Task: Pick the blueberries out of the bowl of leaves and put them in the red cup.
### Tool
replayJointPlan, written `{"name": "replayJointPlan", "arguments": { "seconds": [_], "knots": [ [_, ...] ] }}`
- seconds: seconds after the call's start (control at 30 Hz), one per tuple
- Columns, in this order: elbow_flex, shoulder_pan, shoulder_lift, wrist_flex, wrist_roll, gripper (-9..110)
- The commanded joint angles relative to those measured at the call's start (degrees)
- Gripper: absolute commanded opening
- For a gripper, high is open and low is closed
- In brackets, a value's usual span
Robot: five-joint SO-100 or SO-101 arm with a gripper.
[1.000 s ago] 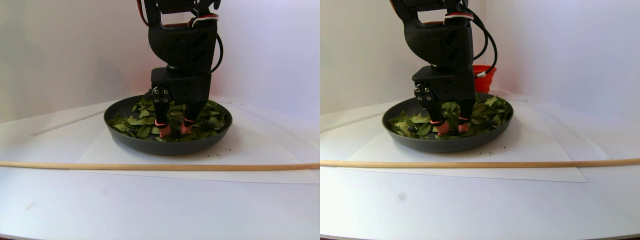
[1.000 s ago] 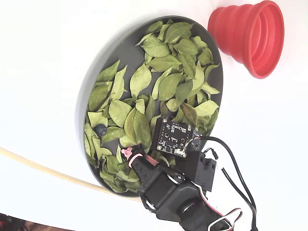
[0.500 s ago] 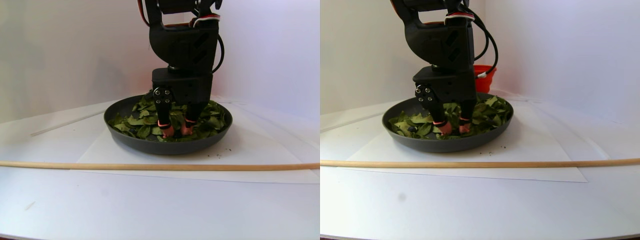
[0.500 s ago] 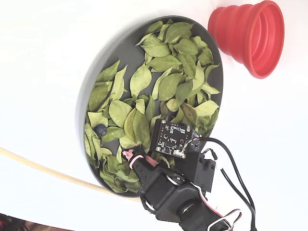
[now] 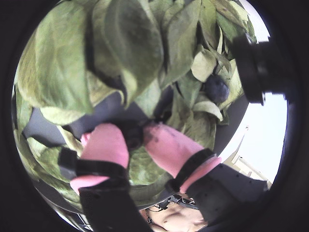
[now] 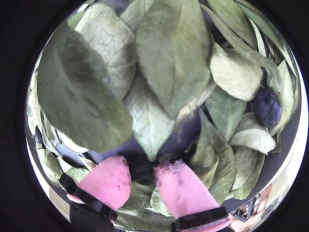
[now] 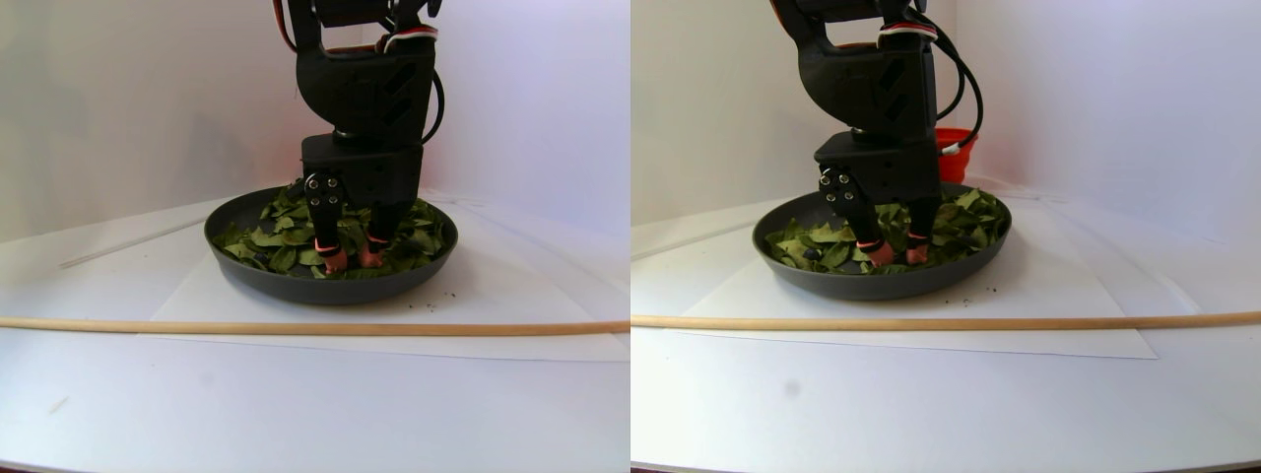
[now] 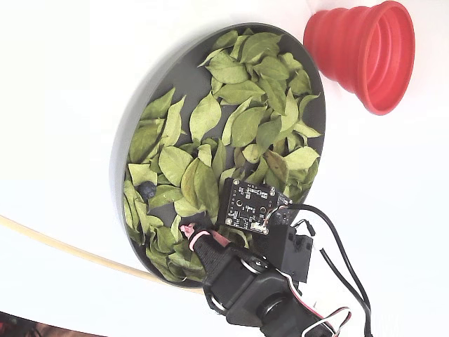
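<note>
Bright, even light — fisheye wrist vignetting

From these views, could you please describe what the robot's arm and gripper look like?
The arm is built of blocky matte black housings, with black cables looping beside it and a red-and-white wire bundle near the top. The gripper has two black fingers tipped in soft pink pads, each ringed by a black band. A small black circuit board sits on the wrist, and silver screws show on the gripper's side.

Both wrist views riding right behind the gripper [image 6: 142, 176], peering close into the leaves [image 6: 169, 48]. Stereo pair view sitting low at bench [image 7: 296, 414] level, facing the bowl [image 7: 330, 286] side-on. Fixed view looking down at a slant, sharing bowl and red cup [image 8: 365, 53].
</note>
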Motion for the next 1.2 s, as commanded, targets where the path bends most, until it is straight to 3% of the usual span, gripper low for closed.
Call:
{"name": "replayJointPlan", "arguments": {
  "seconds": [0.0,0.83,1.17],
  "knots": [
    [-0.5,-0.2,2.9,-0.4,0.4,9],
    [-4.6,-3.1,8.8,-1.0,0.6,9],
    [-4.3,-3.2,13.3,3.9,-0.2,9]
  ]
}}
